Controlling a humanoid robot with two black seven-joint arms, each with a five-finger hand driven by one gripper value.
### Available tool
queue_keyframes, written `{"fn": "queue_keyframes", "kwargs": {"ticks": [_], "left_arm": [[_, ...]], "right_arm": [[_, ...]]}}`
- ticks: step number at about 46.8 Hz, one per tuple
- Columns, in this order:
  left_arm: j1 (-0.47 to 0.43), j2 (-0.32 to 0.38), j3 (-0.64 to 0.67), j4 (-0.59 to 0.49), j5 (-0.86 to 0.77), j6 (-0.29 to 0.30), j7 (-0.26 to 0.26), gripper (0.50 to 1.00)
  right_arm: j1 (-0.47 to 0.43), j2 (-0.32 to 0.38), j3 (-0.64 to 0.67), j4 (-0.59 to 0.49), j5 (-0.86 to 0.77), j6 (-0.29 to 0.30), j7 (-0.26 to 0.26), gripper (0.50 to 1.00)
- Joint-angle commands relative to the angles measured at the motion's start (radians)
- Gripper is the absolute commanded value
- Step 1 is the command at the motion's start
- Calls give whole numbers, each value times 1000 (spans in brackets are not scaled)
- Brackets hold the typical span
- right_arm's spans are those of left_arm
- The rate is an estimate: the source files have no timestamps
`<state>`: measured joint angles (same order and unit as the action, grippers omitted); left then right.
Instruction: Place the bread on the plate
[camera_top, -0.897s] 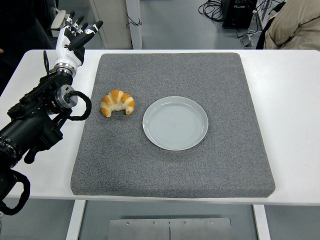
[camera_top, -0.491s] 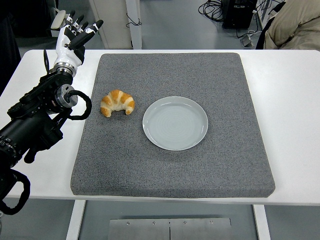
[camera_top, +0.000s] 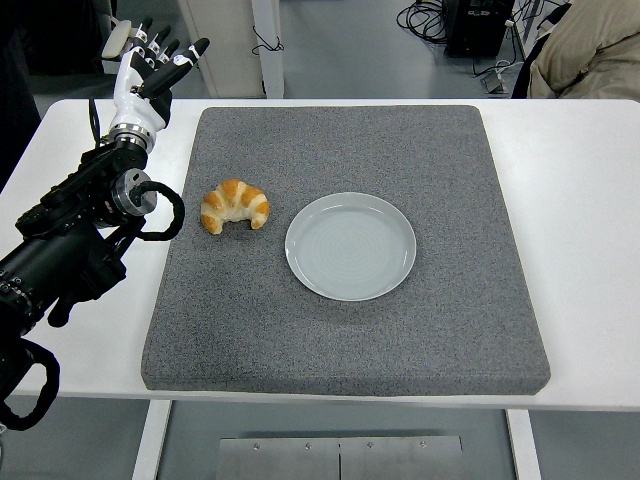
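Shifted only a touch since the earlier frames: left hand (camera_top: 150, 68), white with black-tipped fingers (camera_top: 195, 47), raised a shade higher and moved very slightly right, away from the far left corner of the white table (camera_top: 585, 200). Fingers spread and loose, holding nothing. Well apart from the bread, beyond the far-left corner of the grey, coarse-textured mat (camera_top: 400, 150). No right arm in view.

Unmoved on the mat: golden-brown, crescent-shaped croissant (camera_top: 235, 205), lying on the left half with its horns pointing toward the near edge. Just to its right, not touching, the round pale-grey plate (camera_top: 351, 246), bare, near the mat's centre. Part of a person in a beige garment (camera_top: 590, 45) visible at the top right, clear of the work.

Judged as the reach stage, grasp not yet begun, task barely started. To do this step well: swing the hand in and down over the croissant, fingers kept wide until they straddle the thick middle of the crescent rather than a horn. Close gently, since such pastry probably crushes and flakes under pressure. Lift clear of the mat before travelling right, so as not to drag across the rough surface or knock the plate rim. Release low over the plate's centre.
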<state>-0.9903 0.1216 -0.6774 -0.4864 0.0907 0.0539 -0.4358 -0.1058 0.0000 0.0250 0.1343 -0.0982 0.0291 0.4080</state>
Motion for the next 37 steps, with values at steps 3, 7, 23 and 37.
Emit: {"fn": "queue_keyframes", "kwargs": {"ticks": [3,7,23,37], "left_arm": [[-1,1,2,0,0,-3,-1,971],[-1,7,4,-1,3,-5,-17,971],[2,61,84,-34,11,-8,-34,969],[-10,130,206,-130,12,-6,35,968]], "right_arm": [[0,0,1,-1,0,0,0,1000],[0,0,1,-1,0,0,0,1000],[0,0,0,1,0,0,0,1000],[0,0,1,-1,0,0,0,1000]]}}
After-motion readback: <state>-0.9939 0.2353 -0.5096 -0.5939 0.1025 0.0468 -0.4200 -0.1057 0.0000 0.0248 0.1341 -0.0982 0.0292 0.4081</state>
